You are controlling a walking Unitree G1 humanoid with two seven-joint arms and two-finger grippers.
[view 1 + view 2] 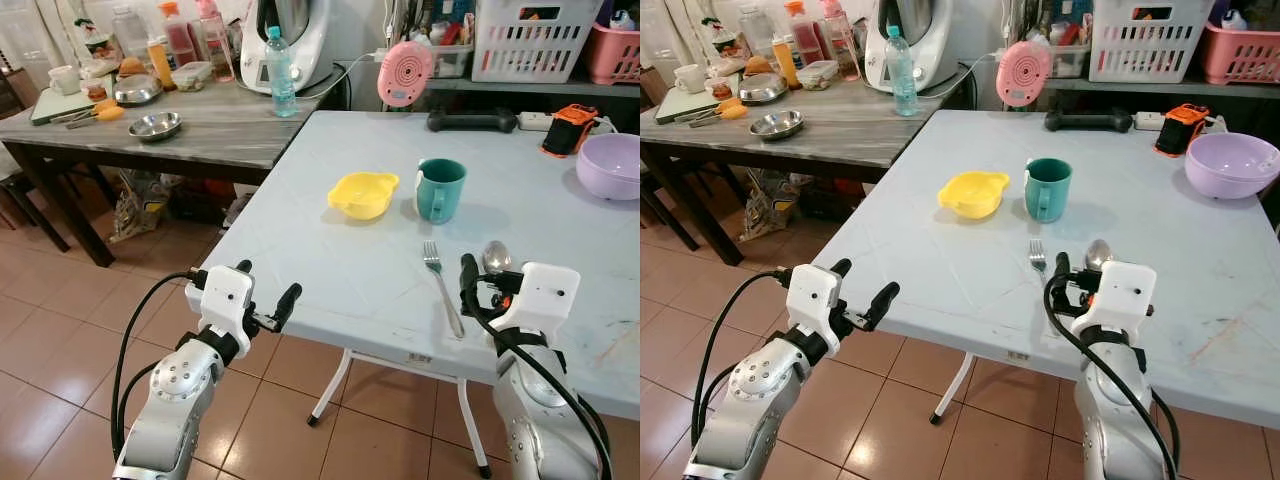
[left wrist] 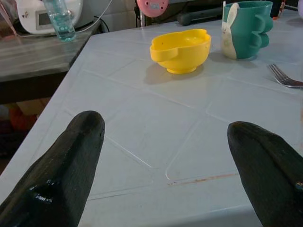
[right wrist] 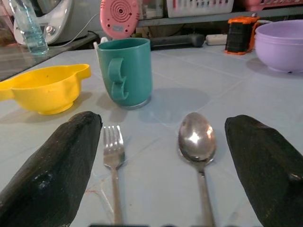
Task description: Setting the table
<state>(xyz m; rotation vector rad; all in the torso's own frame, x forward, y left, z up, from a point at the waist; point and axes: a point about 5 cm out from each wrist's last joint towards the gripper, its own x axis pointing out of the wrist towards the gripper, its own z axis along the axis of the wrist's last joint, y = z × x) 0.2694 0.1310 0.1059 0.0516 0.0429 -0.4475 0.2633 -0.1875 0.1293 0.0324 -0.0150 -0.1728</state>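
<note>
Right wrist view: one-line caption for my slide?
Open right gripper low over fork and spoon, teal mug beyond.

head stereo pair: high, facing forward and down across the pale table point(image 1: 330, 270), right eye shifted sideways | left wrist: low at the near edge, close to the yellow bowl point(image 2: 181, 49) | right wrist: low, near the fork point(image 3: 112, 156), spoon point(image 3: 196, 139) | shared: teal mug point(image 3: 125, 71)

A shiny metal spoon point(image 3: 196, 137) and fork point(image 3: 113, 150) are seen on the matt, smooth worktop point(image 1: 330, 260); the yellow bowl point(image 2: 181, 50) looks plastic.
</note>
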